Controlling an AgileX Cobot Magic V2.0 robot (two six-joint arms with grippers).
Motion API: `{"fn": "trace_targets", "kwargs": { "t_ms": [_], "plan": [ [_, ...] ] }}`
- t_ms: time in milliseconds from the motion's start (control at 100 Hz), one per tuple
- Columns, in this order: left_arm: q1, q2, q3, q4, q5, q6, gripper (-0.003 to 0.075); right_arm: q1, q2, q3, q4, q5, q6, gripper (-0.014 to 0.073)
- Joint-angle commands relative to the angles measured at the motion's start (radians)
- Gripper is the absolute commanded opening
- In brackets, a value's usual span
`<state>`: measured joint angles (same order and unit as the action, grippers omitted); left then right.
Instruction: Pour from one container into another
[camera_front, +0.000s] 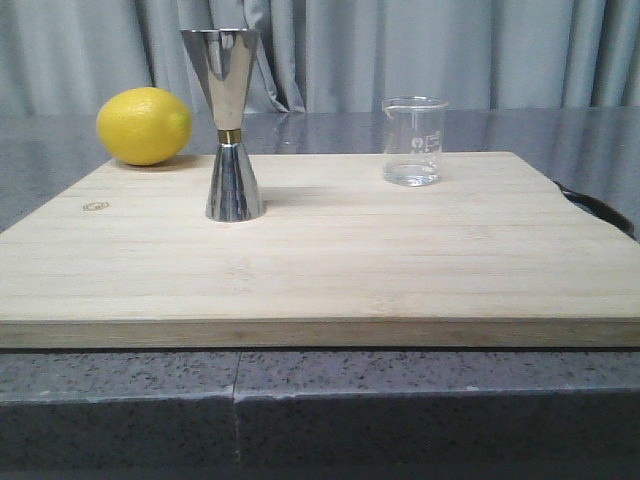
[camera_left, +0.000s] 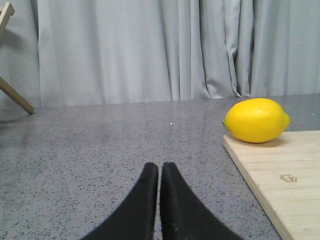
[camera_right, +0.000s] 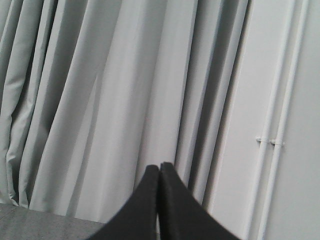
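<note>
Counter: one grey speckled stone counter (camera_front: 120, 390), which you see in the front view running under the board and back to the curtain.
Curtain: one pale grey pleated curtain (camera_front: 450, 50) behind the counter; you find it in all three views.
Board: one pale wooden cutting board (camera_front: 330, 270) lying flat on the counter, with a small stamped mark near its left end.
Jigger: one steel hourglass jigger (camera_front: 228, 125) with a brass-coloured waist band, upright on the left half of the board.
Lemon: one yellow lemon (camera_front: 144, 126) at the board's far left corner, behind and to the left of the jigger.
Beaker: one small clear glass beaker (camera_front: 413, 140), upright near the board's far edge on the right half, well apart from the jigger, pouring lip to the left; you cannot judge its contents.
Left gripper: one left gripper (camera_left: 159, 172), black fingers pressed together with nothing between them, low over bare counter left of the board.
Right gripper: one right gripper (camera_right: 159, 172), jaws likewise closed on nothing, pointed at the curtain and a white wall.
View differences: only your front view shows jigger and beaker; neither gripper appears there. Your left wrist view adds the lemon and board corner. Your right wrist view shows no task item.
</note>
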<state>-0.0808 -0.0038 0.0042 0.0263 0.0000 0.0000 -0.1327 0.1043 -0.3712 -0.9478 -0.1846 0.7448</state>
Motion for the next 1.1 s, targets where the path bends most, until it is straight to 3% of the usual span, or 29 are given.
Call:
{"fn": "trace_targets", "kwargs": {
  "t_ms": [0, 90, 240, 310, 460, 820, 1090],
  "plan": [
    [-0.009, -0.028, 0.038, 0.000, -0.084, -0.012, -0.0019, 0.001, 0.011, -0.024, 0.018, -0.038, 0.003, -0.0073],
    [-0.009, -0.028, 0.038, 0.000, -0.084, -0.012, -0.0019, 0.012, 0.011, -0.024, 0.169, 0.003, -0.029, -0.0073],
    [-0.009, -0.028, 0.038, 0.000, -0.084, -0.012, -0.0019, 0.086, 0.011, -0.024, 0.634, 0.152, -0.469, -0.0073],
    [-0.009, -0.028, 0.038, 0.000, -0.084, -0.012, -0.0019, 0.130, 0.007, -0.024, 0.772, 0.216, -0.643, -0.0073],
    [-0.009, -0.028, 0.038, 0.000, -0.084, -0.012, -0.0019, 0.159, -0.021, 0.000, 0.792, 0.302, -0.677, -0.0073],
    [-0.009, -0.028, 0.038, 0.000, -0.084, -0.012, -0.0019, 0.028, -0.134, 0.293, 0.904, 0.150, -0.675, -0.0073],
    [-0.009, -0.028, 0.038, 0.000, -0.084, -0.012, -0.0019, 0.025, -0.134, 0.390, 0.904, 0.133, -0.675, -0.0073]
  ]
}}
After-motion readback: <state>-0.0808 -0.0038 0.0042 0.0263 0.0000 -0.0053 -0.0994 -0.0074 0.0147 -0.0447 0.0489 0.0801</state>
